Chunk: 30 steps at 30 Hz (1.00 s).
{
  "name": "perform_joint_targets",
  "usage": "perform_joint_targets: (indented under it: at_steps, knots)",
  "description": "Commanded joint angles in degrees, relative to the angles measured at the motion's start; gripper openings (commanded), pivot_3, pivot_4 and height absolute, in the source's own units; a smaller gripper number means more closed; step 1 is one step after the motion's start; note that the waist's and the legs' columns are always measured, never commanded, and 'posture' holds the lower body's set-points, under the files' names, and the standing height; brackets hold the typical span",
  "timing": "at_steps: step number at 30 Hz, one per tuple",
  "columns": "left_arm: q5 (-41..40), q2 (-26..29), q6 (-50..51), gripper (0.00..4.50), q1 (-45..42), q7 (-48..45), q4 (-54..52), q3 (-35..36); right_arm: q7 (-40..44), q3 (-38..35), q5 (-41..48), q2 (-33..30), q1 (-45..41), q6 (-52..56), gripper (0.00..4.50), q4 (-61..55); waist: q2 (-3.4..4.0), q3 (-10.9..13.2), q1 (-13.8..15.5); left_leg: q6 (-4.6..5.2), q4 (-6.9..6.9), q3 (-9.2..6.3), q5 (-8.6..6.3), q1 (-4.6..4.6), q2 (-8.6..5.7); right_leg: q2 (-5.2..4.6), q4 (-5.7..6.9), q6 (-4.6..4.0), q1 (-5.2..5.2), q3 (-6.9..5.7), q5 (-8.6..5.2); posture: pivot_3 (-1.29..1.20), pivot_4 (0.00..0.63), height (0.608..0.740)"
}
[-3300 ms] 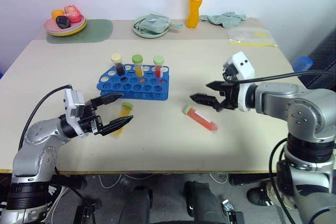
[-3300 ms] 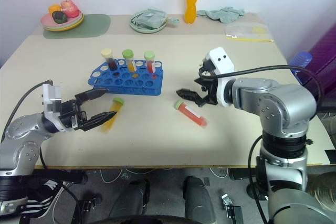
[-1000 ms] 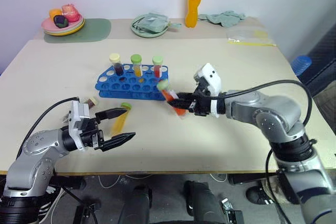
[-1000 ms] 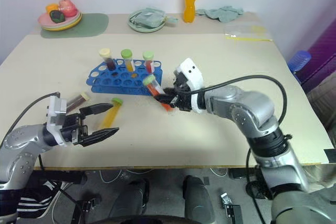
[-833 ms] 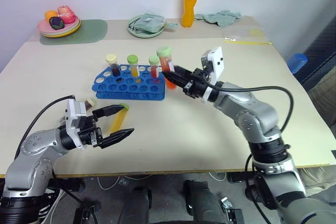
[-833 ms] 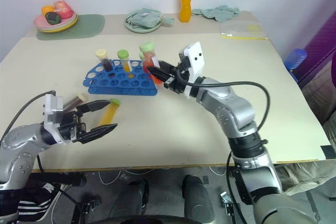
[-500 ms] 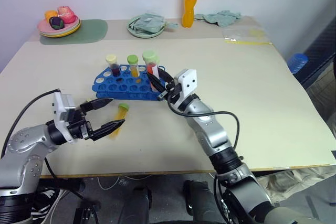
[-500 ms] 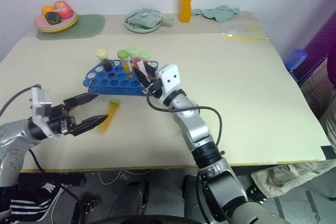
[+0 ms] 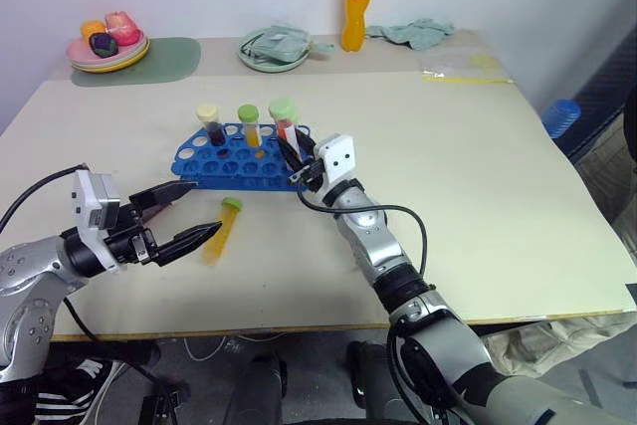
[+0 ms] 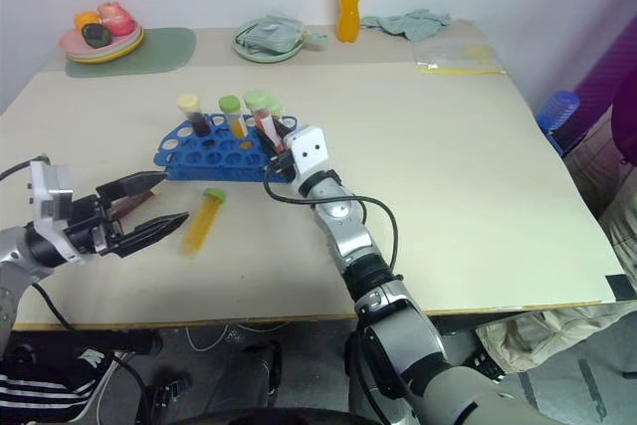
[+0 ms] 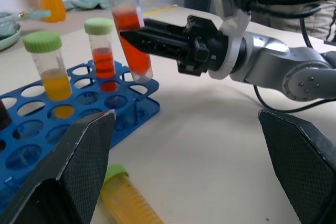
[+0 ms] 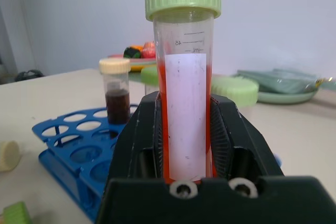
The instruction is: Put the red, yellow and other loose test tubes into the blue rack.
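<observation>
Crowded right end of the rack, open table elsewhere

Three upright capped tubes (image 9: 246,123) and the right gripper (image 9: 295,159) with its red, green-capped tube (image 11: 128,27) crowd the blue plastic rack's (image 9: 214,166) right end; bare beige tabletop (image 9: 478,176) stretches beyond.

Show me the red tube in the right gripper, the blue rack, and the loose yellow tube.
red tube (image 12: 185,124), right wrist view, on its white label.
blue rack (image 9: 231,172), left eye view, front wall.
yellow tube (image 9: 219,237), left eye view, mid-body.

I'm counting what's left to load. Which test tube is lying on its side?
The yellow tube with the green cap, flat on the table in front of the blue rack. The others stand upright, one held by the right end effector.
</observation>
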Motion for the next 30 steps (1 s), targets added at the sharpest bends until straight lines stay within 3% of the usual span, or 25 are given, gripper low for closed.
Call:
perform_joint_targets:
  at_steps: [1,30]
  knots:
    - [-1.4,1.0,0.6,4.5,0.0,0.5,-2.4,2.3,0.5,0.3,-0.8,1.9,-0.5,-2.8,0.77,-0.8,0.0,0.0,0.0,0.0,0.0,0.0,0.0,0.0,0.0,0.0,0.0,0.0,0.0,0.0,0.0,0.0,0.15,0.74]
    - [-2.7,2.1,2.5,4.5,1.2,0.6,-3.4,3.6,-4.3,-0.2,-3.9,5.2,-6.2,-7.3,0.77,10.9,0.0,0.0,-1.0,-0.01,-0.01,-0.02,0.01,0.08,0.0,0.01,0.06,-0.01,0.05,0.0,0.0,0.0,0.15,0.74]
